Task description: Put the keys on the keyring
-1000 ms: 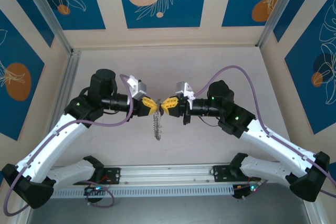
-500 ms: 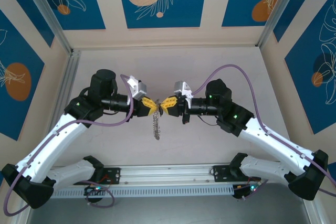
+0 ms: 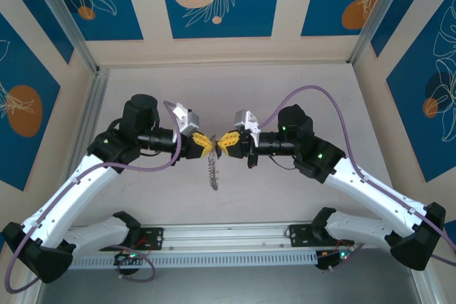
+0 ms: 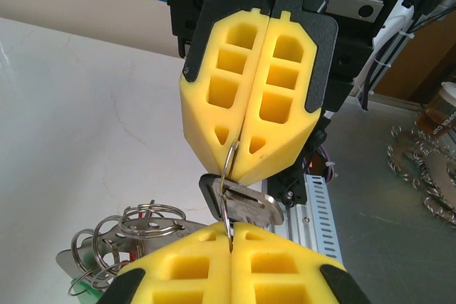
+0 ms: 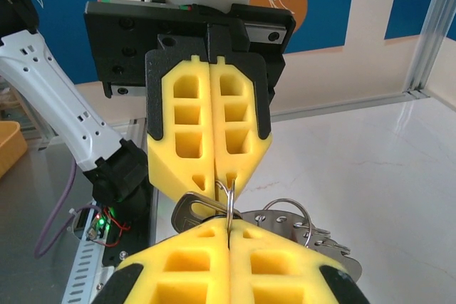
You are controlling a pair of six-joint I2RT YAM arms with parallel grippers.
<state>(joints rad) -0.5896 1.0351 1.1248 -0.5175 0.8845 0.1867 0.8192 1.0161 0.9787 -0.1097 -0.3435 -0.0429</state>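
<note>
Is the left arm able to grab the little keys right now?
Probably not. The left fingers are shut on the keyring, tip to tip with the right fingers, which are shut on it too. The keys hang in the narrow gap between them, so the left fingers would have to let go first.

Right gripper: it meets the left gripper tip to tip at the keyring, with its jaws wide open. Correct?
Not quite. The right gripper has its jaws shut, closed on the thin wire of the keyring, as the left wrist view shows. It does meet the left gripper tip to tip there.
</note>
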